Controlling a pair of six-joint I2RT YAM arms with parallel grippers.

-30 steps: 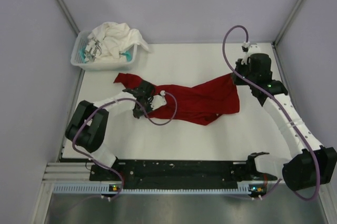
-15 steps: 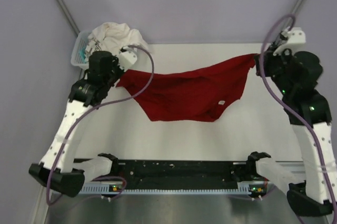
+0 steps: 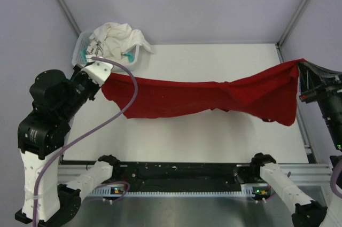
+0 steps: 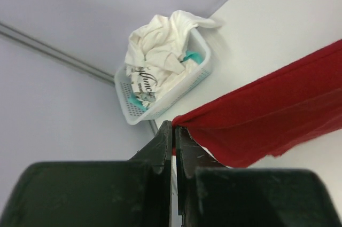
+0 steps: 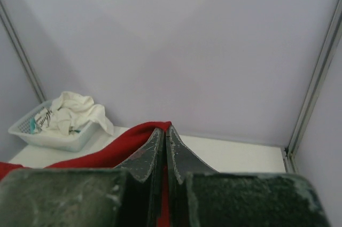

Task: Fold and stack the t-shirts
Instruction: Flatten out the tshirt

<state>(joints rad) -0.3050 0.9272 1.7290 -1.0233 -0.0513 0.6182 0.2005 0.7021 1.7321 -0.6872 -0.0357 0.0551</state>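
Red t-shirt [image 3: 187,96] hangs stretched wide above the white table [image 3: 214,141]. Left gripper [image 4: 173,125] and right gripper [image 5: 164,128] each clamp one end, jaws closed tight.

- I overlook the table [image 3: 214,131] from six o'clock.
- Wrist cameras sit close behind their fingers [image 4: 163,147]; all views share the basket [image 3: 80,59] at the table's eleven o'clock.

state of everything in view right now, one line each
red t-shirt, unfolded, stretched between both grippers, sagging in the middle
white t-shirt, crumpled, unfolded, heaped in the basket
basket, upright at the table's far left corner, filled with cloth
left gripper, shut on one end of the red t-shirt
right gripper, shut on the other end
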